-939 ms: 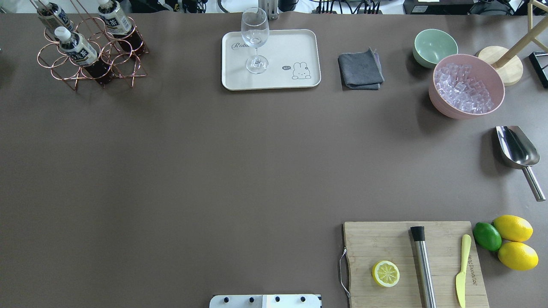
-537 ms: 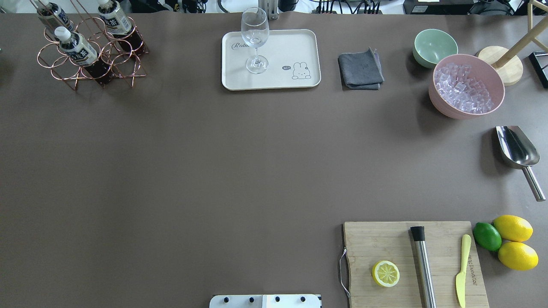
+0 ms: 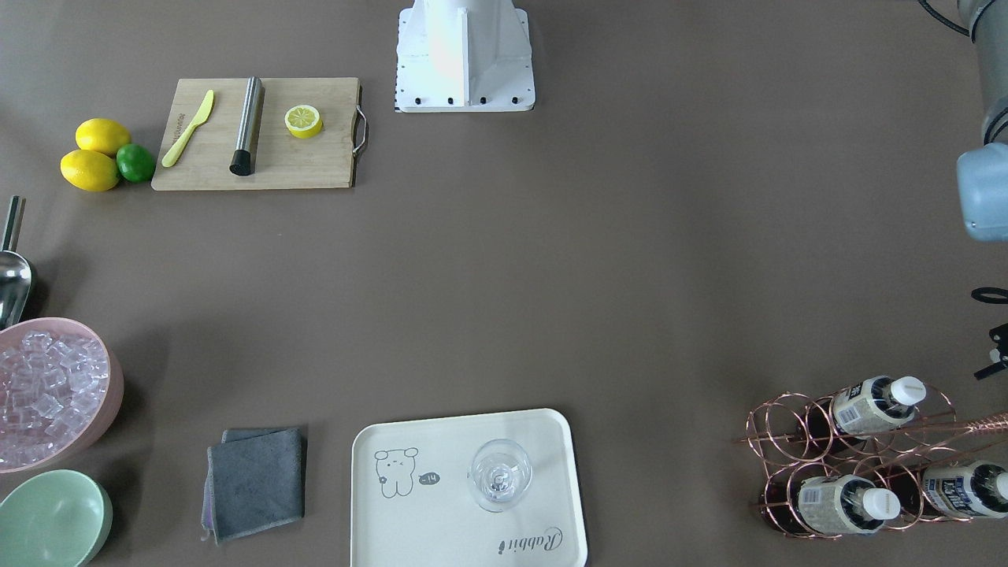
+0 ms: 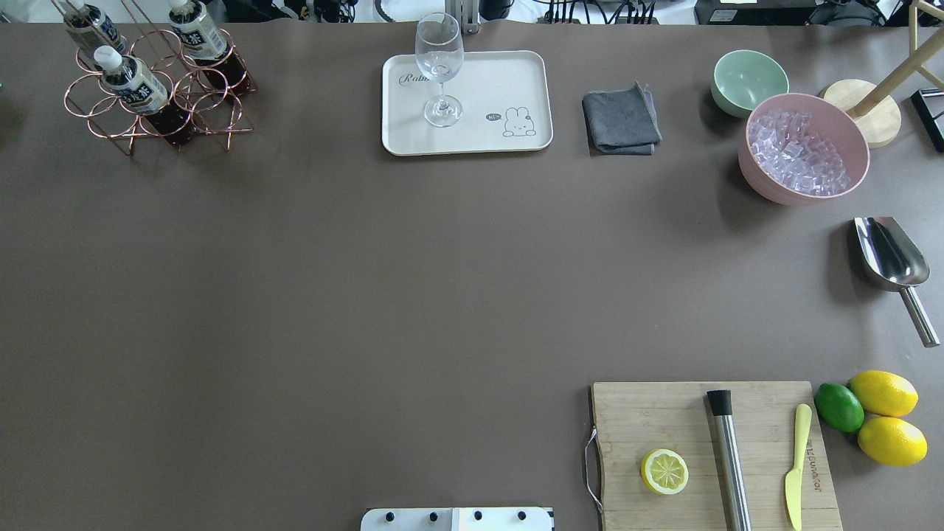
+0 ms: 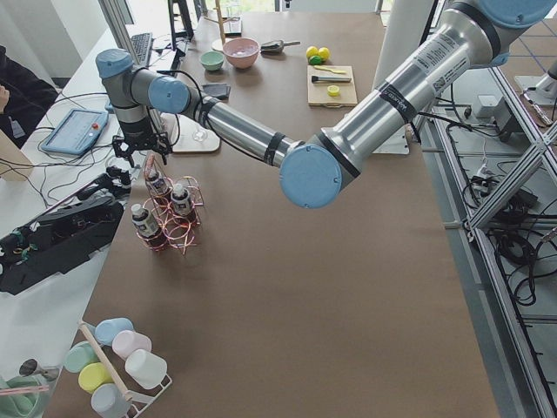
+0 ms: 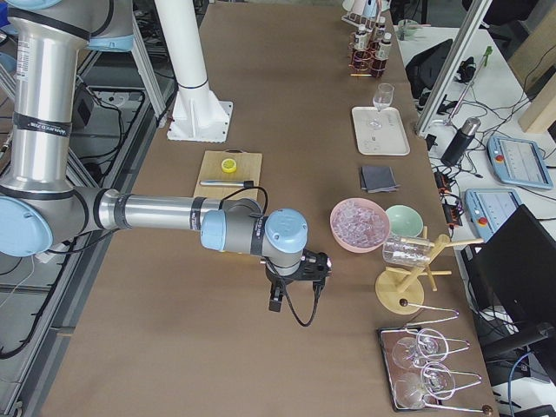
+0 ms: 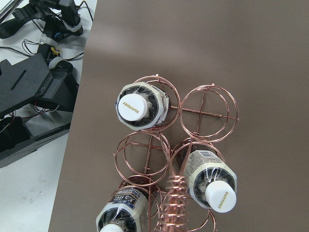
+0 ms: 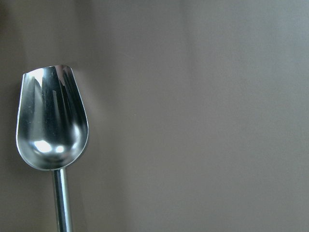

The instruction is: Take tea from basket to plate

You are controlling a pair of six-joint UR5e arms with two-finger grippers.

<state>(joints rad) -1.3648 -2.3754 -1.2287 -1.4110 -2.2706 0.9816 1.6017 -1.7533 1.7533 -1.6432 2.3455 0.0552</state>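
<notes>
Hovering above the basket point(image 7: 205, 114), your left gripper point(image 5: 139, 146) is almost fully open. All three bottles sit in cells. Take the tea bottle point(image 7: 133, 107) clear of the handle point(image 7: 174, 205), lift straight up, then cross to the plate point(image 4: 501, 81).

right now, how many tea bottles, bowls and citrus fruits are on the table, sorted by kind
tea bottles: 3
bowls: 2
whole lemons: 2
limes: 1
lemon halves: 1
total: 9
</notes>
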